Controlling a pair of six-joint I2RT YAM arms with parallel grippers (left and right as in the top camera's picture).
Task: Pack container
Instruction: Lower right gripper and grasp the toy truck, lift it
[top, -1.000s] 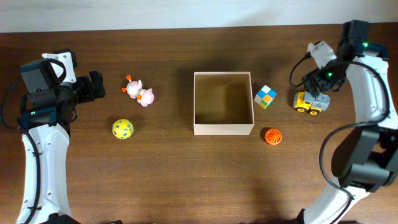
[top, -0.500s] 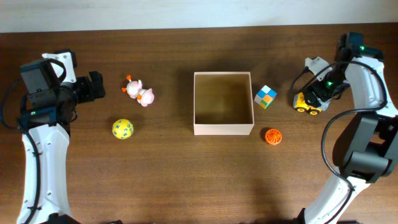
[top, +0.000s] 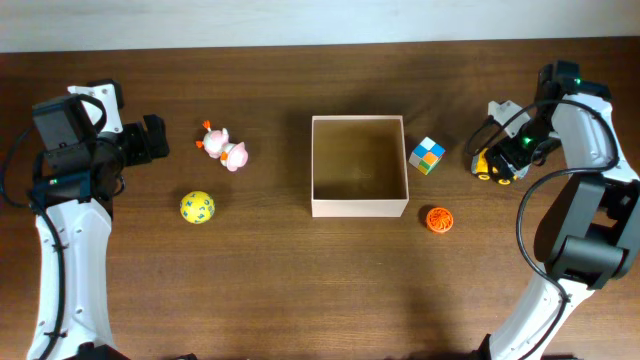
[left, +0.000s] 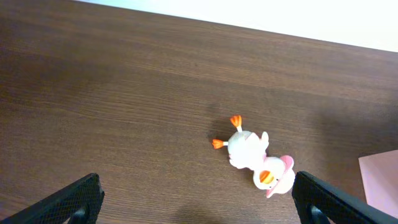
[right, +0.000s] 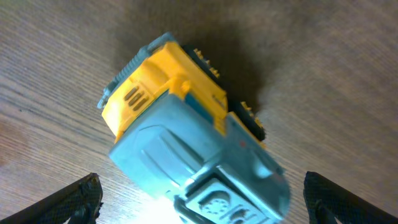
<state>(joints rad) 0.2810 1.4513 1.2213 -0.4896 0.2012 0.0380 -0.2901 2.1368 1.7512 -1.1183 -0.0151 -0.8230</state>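
The container (top: 359, 208) is a square open box with cream walls and a tan inside, mid-table. A yellow and grey toy truck (top: 494, 166) stands at the right; it fills the right wrist view (right: 186, 143). My right gripper (top: 503, 155) is open, right over the truck, a finger on each side (right: 202, 202). A checkered cube (top: 427, 155) and an orange ball (top: 438, 219) lie right of the box. A white and pink duck (top: 224, 147) and a yellow ball (top: 197, 207) lie left. My left gripper (top: 153, 139) is open and empty, short of the duck (left: 255, 158).
The table's far edge meets a white wall at the top (top: 300, 20). The box corner shows at the right edge of the left wrist view (left: 380, 180).
My right gripper has come down onto the toy truck, fingers now either side of it. The left arm has not moved.
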